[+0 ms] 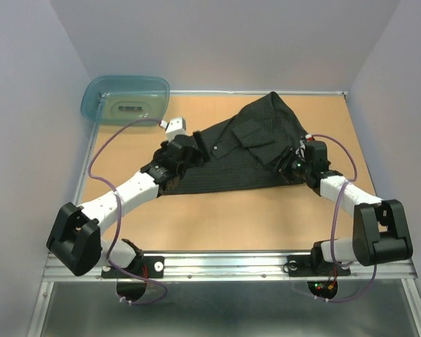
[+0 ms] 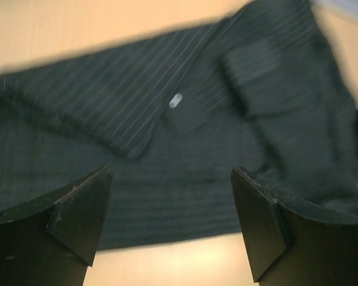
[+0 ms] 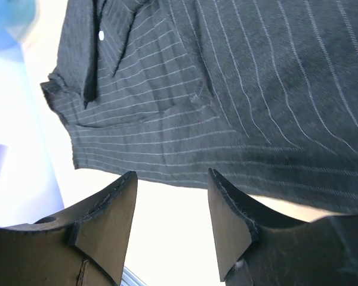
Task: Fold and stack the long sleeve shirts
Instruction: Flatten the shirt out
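The long sleeve shirt [image 1: 249,147] is dark with thin pinstripes and lies partly folded across the middle and back right of the table. My left gripper [image 1: 190,152] hovers at its left edge, open, with nothing between the fingers. In the left wrist view that gripper [image 2: 170,179] stands wide over the shirt [image 2: 167,137], near a folded cuff with a pale button [image 2: 175,100]. My right gripper [image 1: 295,166] sits at the shirt's right edge. It is open and empty [image 3: 172,176], just short of the hem of the shirt [image 3: 238,89].
A translucent teal tub [image 1: 126,98] stands at the back left corner. The brown table [image 1: 231,225] is bare in front of the shirt. Pale walls close in the left, right and back sides. A metal rail [image 1: 224,263] runs along the near edge.
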Controlling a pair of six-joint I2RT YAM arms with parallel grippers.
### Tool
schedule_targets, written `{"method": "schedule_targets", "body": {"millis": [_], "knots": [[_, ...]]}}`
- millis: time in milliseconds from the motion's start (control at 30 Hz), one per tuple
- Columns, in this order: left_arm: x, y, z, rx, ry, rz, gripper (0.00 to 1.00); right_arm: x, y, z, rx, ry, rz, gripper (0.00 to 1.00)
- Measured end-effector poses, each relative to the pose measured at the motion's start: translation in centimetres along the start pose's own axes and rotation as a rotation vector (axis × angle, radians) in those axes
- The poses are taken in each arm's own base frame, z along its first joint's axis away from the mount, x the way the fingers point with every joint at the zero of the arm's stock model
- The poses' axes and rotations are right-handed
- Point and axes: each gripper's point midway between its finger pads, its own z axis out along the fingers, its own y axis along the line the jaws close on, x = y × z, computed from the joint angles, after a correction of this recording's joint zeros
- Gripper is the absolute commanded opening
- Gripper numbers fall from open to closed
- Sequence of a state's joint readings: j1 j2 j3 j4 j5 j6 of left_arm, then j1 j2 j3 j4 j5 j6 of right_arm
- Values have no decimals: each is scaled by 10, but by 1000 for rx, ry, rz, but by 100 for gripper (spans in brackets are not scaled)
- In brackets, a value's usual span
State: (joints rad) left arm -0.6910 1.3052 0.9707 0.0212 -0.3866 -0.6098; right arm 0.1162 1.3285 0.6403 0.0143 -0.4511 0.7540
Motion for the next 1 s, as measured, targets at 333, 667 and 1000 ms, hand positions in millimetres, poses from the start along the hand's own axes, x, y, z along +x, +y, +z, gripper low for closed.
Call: {"method": "schedule_targets", "body": {"millis": [333,667,1000], "knots": [[108,116,3,-226,301,-113,90,11,-12,22,-59,9,32,56],[122,156,20,-232,333,-340,90,10,-73,14,-15,-55,186,55],[116,149,28,-139,326,-436,90,-26,-84,-15,-31,-200,213,55]]}}
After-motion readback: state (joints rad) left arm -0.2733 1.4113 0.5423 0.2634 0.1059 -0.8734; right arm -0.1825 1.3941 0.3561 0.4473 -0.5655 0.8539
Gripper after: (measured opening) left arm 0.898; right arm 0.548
